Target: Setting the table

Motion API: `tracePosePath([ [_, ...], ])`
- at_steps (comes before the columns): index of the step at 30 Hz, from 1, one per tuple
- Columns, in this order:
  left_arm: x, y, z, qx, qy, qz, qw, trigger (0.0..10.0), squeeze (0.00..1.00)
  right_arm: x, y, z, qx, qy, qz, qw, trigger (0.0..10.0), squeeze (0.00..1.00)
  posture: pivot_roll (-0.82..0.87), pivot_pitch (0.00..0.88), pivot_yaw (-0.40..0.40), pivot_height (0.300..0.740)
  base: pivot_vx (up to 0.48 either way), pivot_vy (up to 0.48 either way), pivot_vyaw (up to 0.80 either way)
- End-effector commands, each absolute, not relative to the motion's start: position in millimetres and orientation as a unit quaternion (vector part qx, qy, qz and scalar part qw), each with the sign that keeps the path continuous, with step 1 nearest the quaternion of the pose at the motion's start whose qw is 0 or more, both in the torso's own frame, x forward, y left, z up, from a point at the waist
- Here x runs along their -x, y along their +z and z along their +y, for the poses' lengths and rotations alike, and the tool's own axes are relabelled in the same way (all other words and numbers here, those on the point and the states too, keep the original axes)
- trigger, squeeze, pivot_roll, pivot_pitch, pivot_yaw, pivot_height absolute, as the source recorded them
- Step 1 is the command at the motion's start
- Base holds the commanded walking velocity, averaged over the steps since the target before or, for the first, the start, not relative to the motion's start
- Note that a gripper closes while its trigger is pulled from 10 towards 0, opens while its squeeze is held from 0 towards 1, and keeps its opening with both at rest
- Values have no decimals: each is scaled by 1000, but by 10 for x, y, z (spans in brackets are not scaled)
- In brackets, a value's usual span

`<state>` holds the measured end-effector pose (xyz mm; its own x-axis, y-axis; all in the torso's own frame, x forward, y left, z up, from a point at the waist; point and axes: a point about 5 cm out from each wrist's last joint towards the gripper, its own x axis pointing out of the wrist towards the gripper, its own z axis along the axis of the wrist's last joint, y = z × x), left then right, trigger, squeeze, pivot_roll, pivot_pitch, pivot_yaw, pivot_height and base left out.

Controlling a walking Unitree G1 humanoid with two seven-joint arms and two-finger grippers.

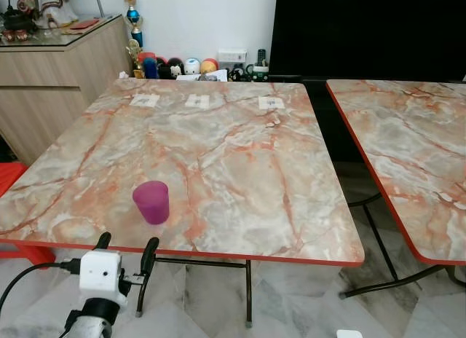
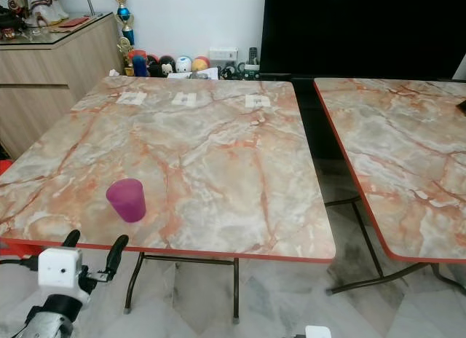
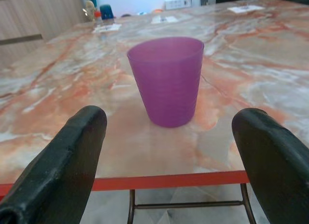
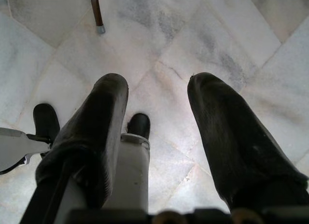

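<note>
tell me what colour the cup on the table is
The cup is translucent purple, clearest in the left wrist view.

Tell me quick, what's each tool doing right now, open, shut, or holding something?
Left tool: open, holding nothing, just short of the purple cup.
Right tool: open, holding nothing, pointing at the floor.

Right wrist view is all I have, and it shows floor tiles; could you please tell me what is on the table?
Observer: A purple cup stands upright near the front edge of the marble-patterned table.
Operator: Is the left tool near it?
Observer: The left tool is open, just off the table's edge, with the cup in line between its fingers, untouched.
Operator: Anything else on that table?
Observer: Three white labels lie in a row along the far side.
</note>
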<state>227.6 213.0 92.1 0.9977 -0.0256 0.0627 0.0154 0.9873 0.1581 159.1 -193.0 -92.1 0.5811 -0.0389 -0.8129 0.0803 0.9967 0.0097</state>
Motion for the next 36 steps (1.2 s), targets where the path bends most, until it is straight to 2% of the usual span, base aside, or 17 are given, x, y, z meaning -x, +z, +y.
tracePosePath([
  [1,-2304,870,2129,-86,-9,-12,996,10000,0,-1568,-932,-1930,-27,-39,460,887,10000,0,118,0,-10,740,0,0,0],
  [3,-2316,842,2133,-86,-8,-4,996,10000,0,-1568,-932,-1930,-27,-39,460,887,10000,0,116,0,-11,740,0,0,0],
  [4,-2319,815,2135,-89,-7,4,996,10000,35,-1569,-932,-1931,-26,-39,460,887,10000,0,116,0,-11,740,0,0,0],
  [5,-2322,797,2138,-91,-7,9,996,10000,808,-1569,-932,-1931,-26,-39,460,887,10000,0,116,0,-11,740,0,0,0],
  [6,-2322,778,2138,-92,-8,14,996,10000,808,-1569,-932,-1931,-26,-39,460,887,10000,0,116,0,-11,740,0,0,0],
  [7,-2320,760,2134,-91,-10,17,996,10000,1000,-1570,-932,-1931,-25,-39,460,887,10000,0,115,0,-12,740,0,0,0],
  [21,-2424,695,2057,-91,-40,24,995,10000,1000,-1589,-925,-1927,-26,-39,459,887,10000,0,108,0,-15,740,0,0,0],
  [30,-2692,720,2025,-100,-16,22,995,10000,980,-1600,-921,-1923,-27,-41,457,888,10000,0,96,0,-19,740,0,0,0],
  [31,-2717,724,2021,-98,-15,22,995,10000,0,-1601,-921,-1924,-26,-42,457,888,10000,0,93,0,-19,740,0,0,0],
  [36,-2746,706,2003,-88,-18,25,996,10000,0,-1600,-921,-1928,-25,-42,458,888,10000,0,95,0,-22,740,0,0,0],
])
